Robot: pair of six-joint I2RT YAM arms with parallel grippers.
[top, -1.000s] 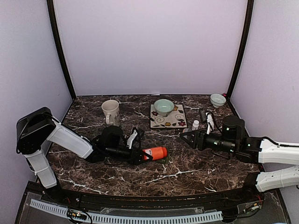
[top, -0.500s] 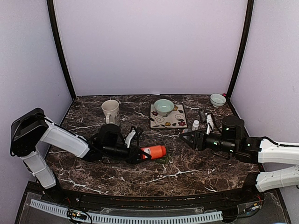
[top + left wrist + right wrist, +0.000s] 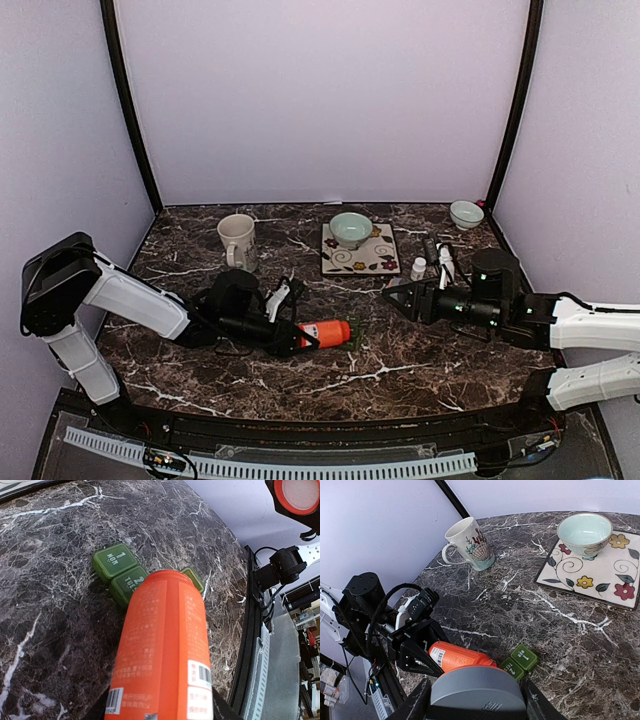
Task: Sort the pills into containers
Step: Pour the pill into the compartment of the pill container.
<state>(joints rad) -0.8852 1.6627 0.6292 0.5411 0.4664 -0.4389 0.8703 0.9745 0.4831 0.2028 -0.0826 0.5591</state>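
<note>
The bottle (image 3: pixel 162 650) is orange with white barcode labels (the cap (image 3: pixel 477 690) grey), the pill-box (image 3: pixel 116 562) dark green. The worktop (image 3: pixel 400 350) is dark marble veined white; the tile (image 3: pixel 600 575) cream, flowered.

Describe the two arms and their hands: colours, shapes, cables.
Both arms have rounded white link shells joined by black cylindrical joints. The left arm carries a curved black housing at its far joint; the right arm shows two white links. The left hand and right hand are black and two-fingered, each with a small white part by the wrist and thin black cables looping nearby.
</note>
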